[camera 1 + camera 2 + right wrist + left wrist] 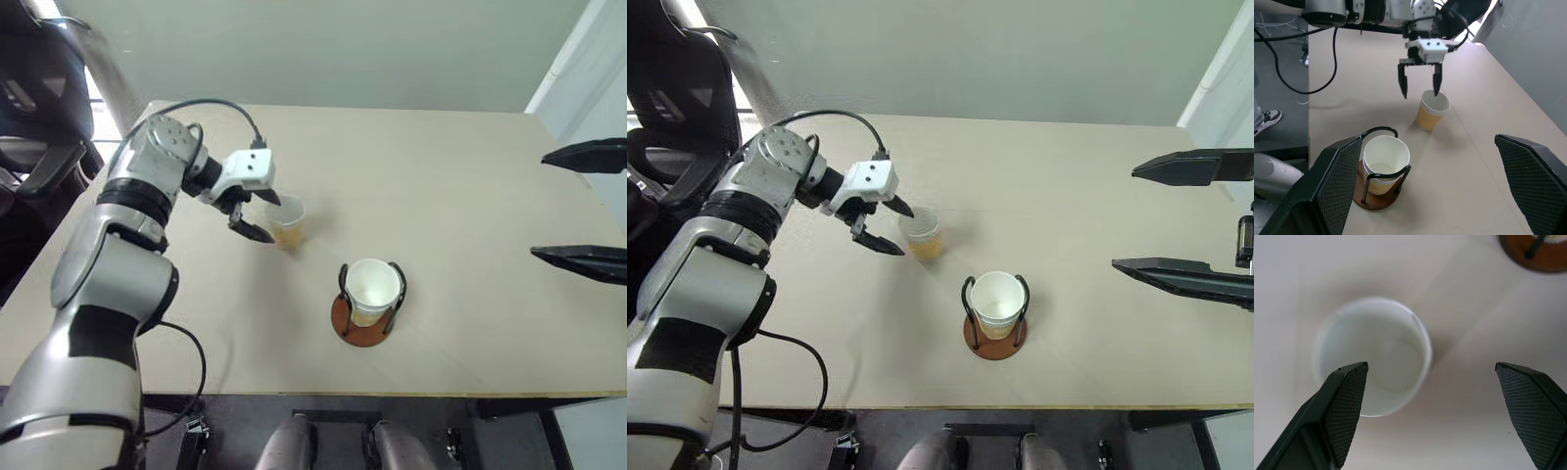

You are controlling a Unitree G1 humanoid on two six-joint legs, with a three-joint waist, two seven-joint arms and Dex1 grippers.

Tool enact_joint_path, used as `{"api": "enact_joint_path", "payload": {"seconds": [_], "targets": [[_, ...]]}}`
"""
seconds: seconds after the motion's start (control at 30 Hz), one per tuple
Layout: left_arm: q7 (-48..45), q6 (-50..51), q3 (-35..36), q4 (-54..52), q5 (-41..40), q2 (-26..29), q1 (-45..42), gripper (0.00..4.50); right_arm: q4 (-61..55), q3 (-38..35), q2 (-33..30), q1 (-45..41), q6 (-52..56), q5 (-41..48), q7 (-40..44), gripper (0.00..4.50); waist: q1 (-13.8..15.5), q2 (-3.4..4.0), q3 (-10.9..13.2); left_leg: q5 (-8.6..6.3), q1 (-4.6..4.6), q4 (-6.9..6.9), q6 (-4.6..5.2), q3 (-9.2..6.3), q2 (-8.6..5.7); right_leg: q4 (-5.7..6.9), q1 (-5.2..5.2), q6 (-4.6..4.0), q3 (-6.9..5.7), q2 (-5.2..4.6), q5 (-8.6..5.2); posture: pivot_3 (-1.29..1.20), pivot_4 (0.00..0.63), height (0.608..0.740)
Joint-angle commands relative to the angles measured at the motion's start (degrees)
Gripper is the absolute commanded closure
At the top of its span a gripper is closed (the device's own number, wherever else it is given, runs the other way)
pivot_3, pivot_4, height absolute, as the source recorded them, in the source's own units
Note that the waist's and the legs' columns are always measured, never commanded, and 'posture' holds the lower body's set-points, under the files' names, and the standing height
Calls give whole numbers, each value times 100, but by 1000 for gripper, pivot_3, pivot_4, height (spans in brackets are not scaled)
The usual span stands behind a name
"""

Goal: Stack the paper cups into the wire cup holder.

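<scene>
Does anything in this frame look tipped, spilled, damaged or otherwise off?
Nothing stands out. One paper cup stands upright on the table, apart from the wire holder, which already holds cups upright. Left hand is open beside the loose cup.

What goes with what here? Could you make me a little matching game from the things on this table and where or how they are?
Things:
1. loose paper cup
2. wire cup holder
3. left gripper
4. right gripper

States:
A. open, held above the table's right side, away from the cups
B. standing upright on the bare table
C. has cups nested inside its black loops
D. open, hanging just over the loose cup

Pairs: 1-B, 2-C, 3-D, 4-A
</scene>
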Motion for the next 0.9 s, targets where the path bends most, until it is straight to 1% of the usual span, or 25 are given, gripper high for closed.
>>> {"api": "enact_joint_path", "payload": {"seconds": [0.03,0.13,0.17,0.2,0.23,0.27,0.43,0.5,0.57,0.6,0.73,0.83,0.9], "targets": [[70,-57,333,-8,292,-110,35,38,-27,-101,-137,-97,-1,21,-16,0,0,-1,0,1,1,-1,2,6,-4,0,0,1,-7,6,1,0,150,740],[402,-105,475,43,556,-260,126,38,-68,-129,-149,-105,48,58,-42,0,8,0,1,-4,-2,10,20,-1,-4,4,3,5,-11,4,5,0,150,740],[747,-166,498,69,697,-335,155,38,-82,-140,-152,-113,66,75,-54,0,7,1,1,-8,-3,17,26,-5,0,7,4,6,-9,0,6,0,150,740],[1039,-209,530,92,808,-401,171,410,-95,-154,-152,-117,86,85,-63,0,3,1,0,-11,-2,21,34,-7,-2,7,7,7,-6,-1,9,0,150,740],[1259,-267,569,108,901,-451,176,598,-113,-176,-159,-112,115,82,-67,0,4,3,2,-13,1,22,37,0,-6,8,9,7,-11,2,10,0,150,740],[1389,-310,612,121,974,-487,174,962,-131,-199,-168,-101,142,68,-64,0,2,3,2,-14,1,29,39,-5,-3,10,11,9,-9,-3,12,0,150,740],[1399,-340,771,170,1242,-547,168,2766,-184,-297,-164,-100,259,79,-82,0,-21,3,3,-14,-1,45,38,2,-6,10,10,10,-8,4,19,0,150,740],[1477,-450,700,169,1465,-510,188,3587,-184,-335,-162,-92,297,65,-63,0,-30,3,3,-14,-1,51,38,-1,-4,10,11,10,-3,1,19,0,150,740],[1446,-543,681,163,1616,-485,199,4287,-171,-349,-158,-79,311,30,-38,0,-27,4,3,-16,-3,56,42,-5,-2,12,10,11,-4,1,20,0,150,740],[1336,-560,724,162,1627,-481,196,4469,-160,-343,-155,-76,309,10,-28,0,-28,5,4,-19,-2,58,46,-3,-6,13,11,11,-3,2,20,0,150,740],[1029,-590,954,138,1539,-461,118,4469,-126,-326,-139,-54,284,-63,16,0,-23,4,3,-25,-4,61,57,-1,-12,14,10,12,-6,7,21,0,150,740],[376,-482,1312,39,1236,-434,-109,4469,-110,-306,-130,-54,259,-92,38,0,-24,4,3,-27,-6,61,61,-4,-10,15,8,12,-4,3,22,0,150,740],[-201,-363,1373,-110,813,-369,-372,4469,-90,-295,-124,-51,235,-127,65,0,-25,-1,4,-27,-8,63,60,-7,-12,14,8,13,-3,3,22,0,150,740]]}}
